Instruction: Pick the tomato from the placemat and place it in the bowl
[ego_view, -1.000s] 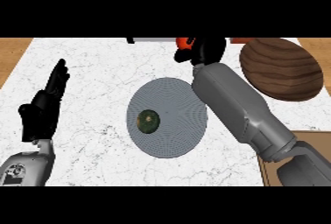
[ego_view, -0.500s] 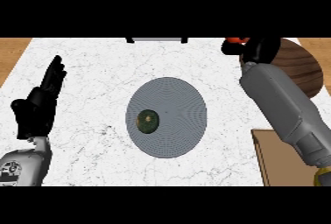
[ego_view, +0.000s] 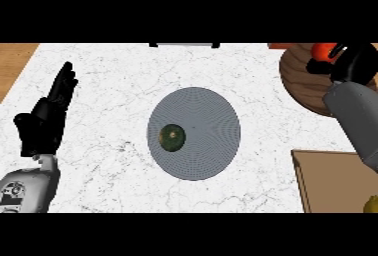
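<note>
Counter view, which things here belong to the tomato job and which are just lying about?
Job:
tomato, held in the right robot hand
wooden bowl
grey placemat

Lying about:
green fruit on the placemat
wooden board
resting left robot hand

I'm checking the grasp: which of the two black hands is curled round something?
The robot's right hand, over the brown wooden bowl, curls round the red tomato; the left hand rests open, fingers straight.
</note>
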